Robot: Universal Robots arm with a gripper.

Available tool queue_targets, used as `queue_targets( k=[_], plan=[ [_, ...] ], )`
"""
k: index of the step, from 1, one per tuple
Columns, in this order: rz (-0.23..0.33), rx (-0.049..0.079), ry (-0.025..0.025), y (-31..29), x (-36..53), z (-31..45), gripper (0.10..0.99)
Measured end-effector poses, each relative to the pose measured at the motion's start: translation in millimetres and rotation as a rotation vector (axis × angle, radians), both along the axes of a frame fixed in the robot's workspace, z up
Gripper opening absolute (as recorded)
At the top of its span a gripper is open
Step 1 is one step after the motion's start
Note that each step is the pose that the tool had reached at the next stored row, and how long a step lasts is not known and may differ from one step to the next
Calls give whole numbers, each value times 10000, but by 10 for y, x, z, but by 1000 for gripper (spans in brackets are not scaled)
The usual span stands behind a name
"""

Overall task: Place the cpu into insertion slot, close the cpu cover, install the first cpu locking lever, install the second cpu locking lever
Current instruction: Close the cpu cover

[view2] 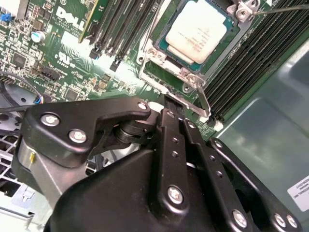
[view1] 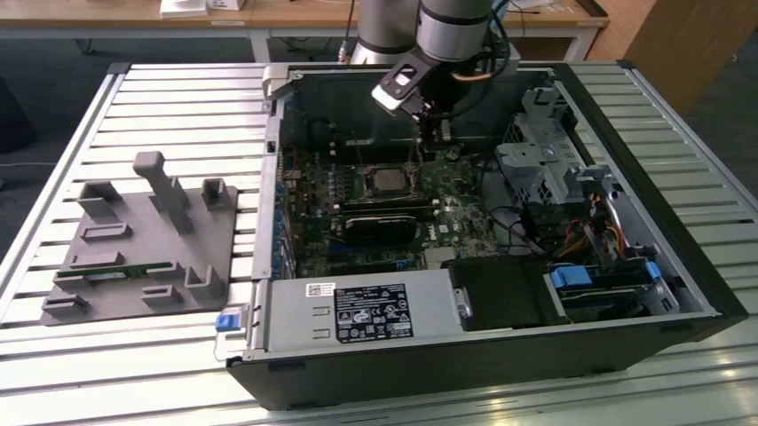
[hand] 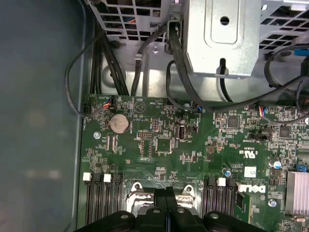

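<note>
The cpu [view2: 200, 31] lies flat in the insertion slot, its pale metallic top showing uncovered; the cpu cover [view2: 161, 57] is still open, not folded down over it. The slot itself is hidden beneath the cpu. In the exterior view the cpu [view1: 385, 180] sits mid-board inside the open case. My gripper [view2: 169, 104] is shut with nothing visibly between its black fingers [hand: 166, 203]. Its tip hovers just beside the socket's corner, next to a thin metal locking lever [view2: 203, 99]. A second wire lever [view2: 282, 7] runs along the socket's other side.
Long black memory slots [view2: 241, 72] flank the socket. A metal drive cage [hand: 222, 34] and black cables [hand: 176, 67] stand close beyond the board's edge. On the exterior view's left a grey fixture [view1: 142, 240] lies on the slatted table. The power supply [view1: 355, 311] fills the case's near side.
</note>
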State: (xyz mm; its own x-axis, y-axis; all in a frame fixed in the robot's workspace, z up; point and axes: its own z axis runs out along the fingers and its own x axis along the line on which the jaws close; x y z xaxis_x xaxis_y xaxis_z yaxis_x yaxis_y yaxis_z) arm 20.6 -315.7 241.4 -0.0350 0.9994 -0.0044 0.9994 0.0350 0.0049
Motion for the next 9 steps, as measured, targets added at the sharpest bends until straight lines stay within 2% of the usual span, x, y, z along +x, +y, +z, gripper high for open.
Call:
queue_targets(
  k=[9],
  plan=[
    [-1,1,-1,0,-75,-1,106]
  ],
)
